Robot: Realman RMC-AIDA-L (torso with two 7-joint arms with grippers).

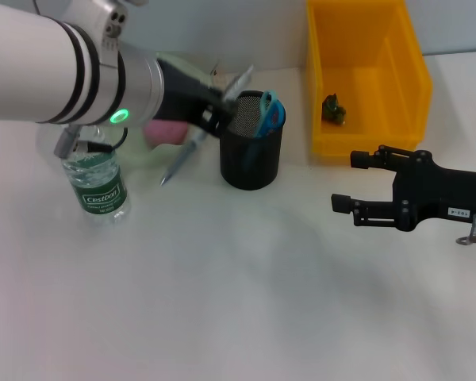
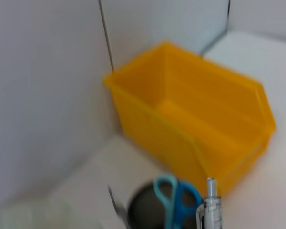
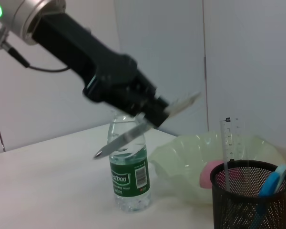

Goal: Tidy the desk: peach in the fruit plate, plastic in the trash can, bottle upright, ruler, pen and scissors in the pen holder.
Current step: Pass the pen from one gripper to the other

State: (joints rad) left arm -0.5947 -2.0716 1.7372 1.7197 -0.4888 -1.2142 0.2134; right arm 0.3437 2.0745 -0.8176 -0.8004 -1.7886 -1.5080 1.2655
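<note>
Left gripper point(image 1: 210, 113) clamps the pen point(image 1: 182, 155), tilted, just beside the holder point(image 1: 251, 155). Holder already has scissors point(image 1: 268, 113) and ruler point(image 3: 229, 138). Beyond holder: peach point(image 3: 214, 172) in plate point(image 3: 181, 160), bottle point(image 1: 97, 184) upright, plastic point(image 1: 332, 109) in bin point(image 1: 365, 83). Only pen left. Right gripper point(image 1: 345, 182) idle, spread wide.

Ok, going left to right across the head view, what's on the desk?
Clear plastic water bottle with green label → silver pen held in the left gripper → black mesh pen holder → yellow plastic bin → right gripper.
</note>
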